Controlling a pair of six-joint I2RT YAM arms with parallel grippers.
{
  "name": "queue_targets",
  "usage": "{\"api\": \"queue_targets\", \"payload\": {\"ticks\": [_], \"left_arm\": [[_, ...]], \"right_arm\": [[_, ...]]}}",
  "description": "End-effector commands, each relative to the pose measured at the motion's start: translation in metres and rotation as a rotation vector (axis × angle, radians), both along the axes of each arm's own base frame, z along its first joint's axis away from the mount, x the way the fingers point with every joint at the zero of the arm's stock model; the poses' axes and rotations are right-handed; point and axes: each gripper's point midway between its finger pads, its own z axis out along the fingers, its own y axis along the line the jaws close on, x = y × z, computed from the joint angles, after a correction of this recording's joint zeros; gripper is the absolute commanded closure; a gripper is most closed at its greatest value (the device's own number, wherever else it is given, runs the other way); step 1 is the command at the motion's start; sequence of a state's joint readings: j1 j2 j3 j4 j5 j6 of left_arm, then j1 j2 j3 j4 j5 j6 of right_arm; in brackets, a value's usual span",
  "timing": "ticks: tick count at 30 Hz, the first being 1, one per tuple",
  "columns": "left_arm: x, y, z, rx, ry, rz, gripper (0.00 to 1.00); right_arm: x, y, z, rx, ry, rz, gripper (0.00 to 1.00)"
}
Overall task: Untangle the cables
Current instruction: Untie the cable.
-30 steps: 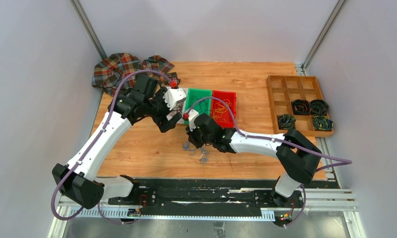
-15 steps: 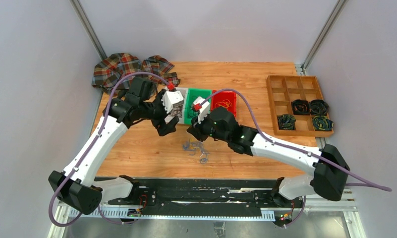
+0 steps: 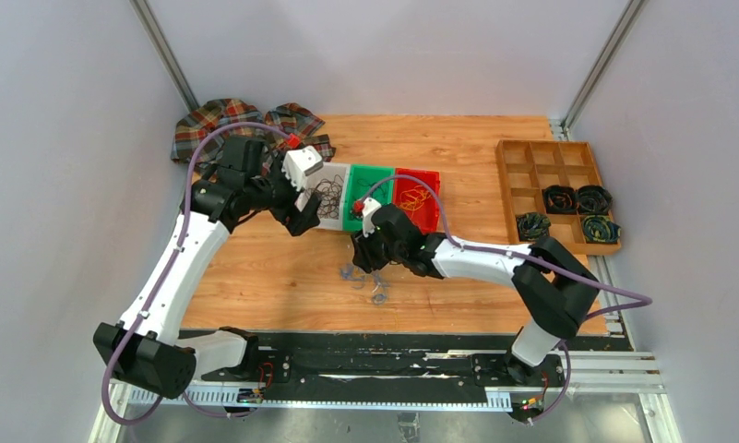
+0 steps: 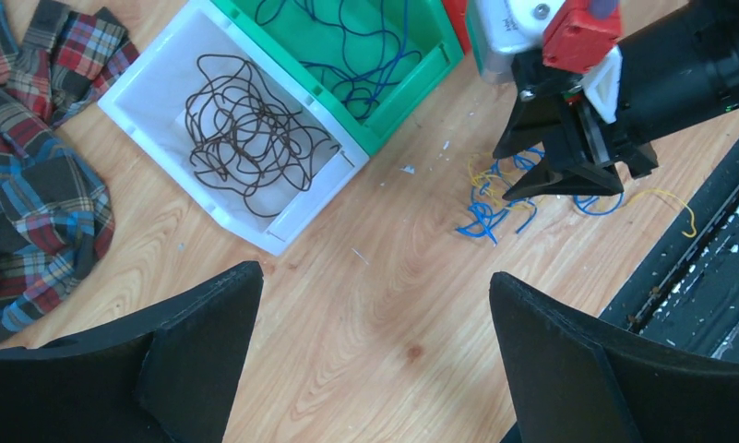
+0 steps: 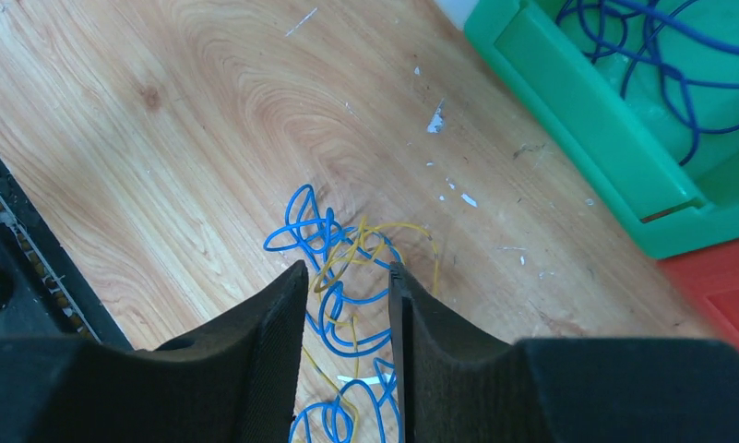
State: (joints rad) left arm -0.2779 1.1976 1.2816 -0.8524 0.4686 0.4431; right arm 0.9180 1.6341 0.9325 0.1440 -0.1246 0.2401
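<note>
The cables point(image 3: 363, 279) are a small loose tangle of blue and yellow wire loops lying on the wooden table, in front of the bins. My right gripper point(image 3: 361, 262) hangs low over them. In the right wrist view the gripper point(image 5: 345, 273) is open with a narrow gap, and blue and yellow cables point(image 5: 333, 242) lie on the wood between and beyond its fingers point(image 5: 264, 341). My left gripper point(image 3: 301, 220) is wide open over bare wood left of the tangle, holding nothing. From the left wrist the gripper point(image 4: 375, 281) looks across at the cables point(image 4: 490, 208).
Three bins stand side by side behind the tangle: white point(image 4: 162, 83) with dark brown wire, green point(image 4: 411, 88) with blue wire, red point(image 3: 419, 173) with yellow wire. A plaid cloth point(image 3: 218, 125) lies back left. A wooden organiser point(image 3: 506, 185) with dark coils sits right.
My right gripper rose toward the bins, came back down over the tangle, and its jaws have parted. My left arm drew back and to the left, still open.
</note>
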Motion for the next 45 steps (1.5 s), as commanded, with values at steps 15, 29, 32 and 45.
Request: {"api": "queue_targets", "payload": {"ticks": [15, 29, 32, 45], "left_arm": [[-0.016, -0.006, -0.008, -0.045, 0.006, -0.059, 0.02], [-0.033, -0.022, -0.036, -0.098, 0.083, -0.195, 0.02], [-0.033, -0.023, -0.037, -0.100, 0.087, -0.198, 0.02], [-0.033, -0.019, -0.046, -0.076, 0.070, -0.196, 0.02]], "right_arm": [[0.007, 0.020, 0.026, 0.134, 0.023, 0.014, 0.99], [-0.004, 0.006, 0.046, 0.163, 0.012, 0.012, 0.78], [0.001, 0.003, 0.030, 0.133, 0.034, -0.011, 0.56], [0.005, 0.017, 0.001, 0.166, 0.170, 0.002, 0.66]]}}
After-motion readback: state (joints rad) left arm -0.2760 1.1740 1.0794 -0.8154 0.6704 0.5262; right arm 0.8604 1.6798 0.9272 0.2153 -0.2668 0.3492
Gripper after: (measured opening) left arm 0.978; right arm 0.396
